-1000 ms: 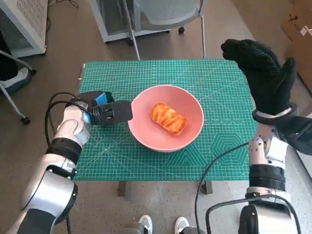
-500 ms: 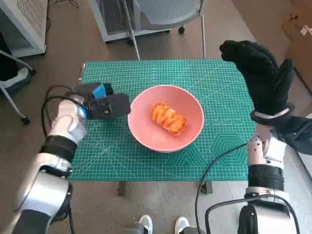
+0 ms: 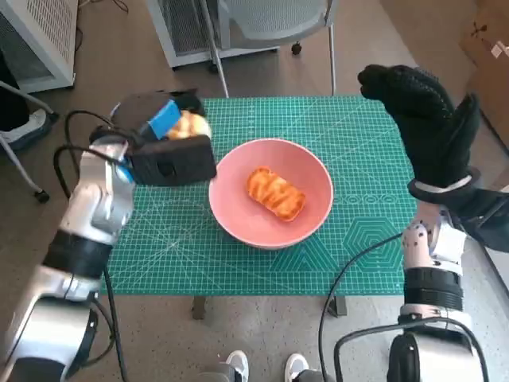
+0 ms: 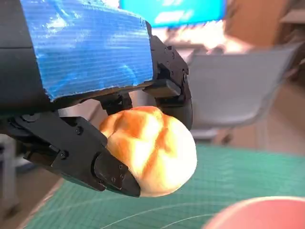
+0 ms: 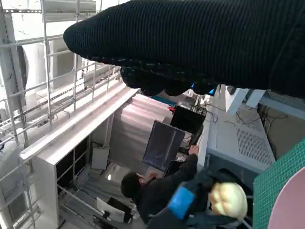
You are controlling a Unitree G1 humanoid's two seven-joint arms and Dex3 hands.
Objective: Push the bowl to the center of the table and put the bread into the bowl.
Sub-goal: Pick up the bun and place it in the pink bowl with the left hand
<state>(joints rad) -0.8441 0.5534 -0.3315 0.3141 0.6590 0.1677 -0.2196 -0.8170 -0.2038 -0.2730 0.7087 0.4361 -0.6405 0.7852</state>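
Left wrist view, left hand gripping bread

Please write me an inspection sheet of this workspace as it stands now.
Surface: green cutting mat covers the small table.
Job's things: pink bowl near mat centre, a glazed pastry inside; a pale bread roll in the left hand.
Clutter: nothing seen.
Hands: left hand holds the roll above the mat; right hand raised, empty.
Cables: black cables along both arms.
Surroundings: chair, white racks, a person.
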